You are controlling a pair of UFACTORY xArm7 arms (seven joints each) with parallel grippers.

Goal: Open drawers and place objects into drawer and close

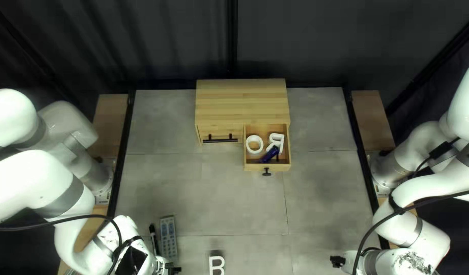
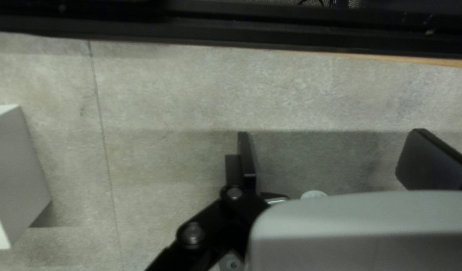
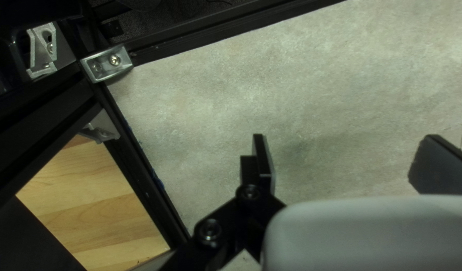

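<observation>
"Where's the letter B (image 1: 211,266) lying?"
"On the surface (image 1: 234,203), rightward of the left pincer (image 2: 331,133) in the top left view; that one's sitting nearer, gaping open."
"And the right pincer (image 3: 345,136)?"
"Also standing open."

We count 1 wooden cabinet (image 1: 242,102) (cab.) w/ 2 drawers (image 1: 252,167) & 2 black handles (image 1: 219,140). There are 3 white letters (image 1: 248,144): 2 inside cab., in its open drawer, w/ 1 blue item (image 1: 269,154); 1 in front of cab., well apart. Also in front of cab. we have 1 remote (image 1: 168,237) & 1 pen (image 1: 153,238). We see 2 robot arms (image 1: 46,178), 1 per side of cab.
</observation>
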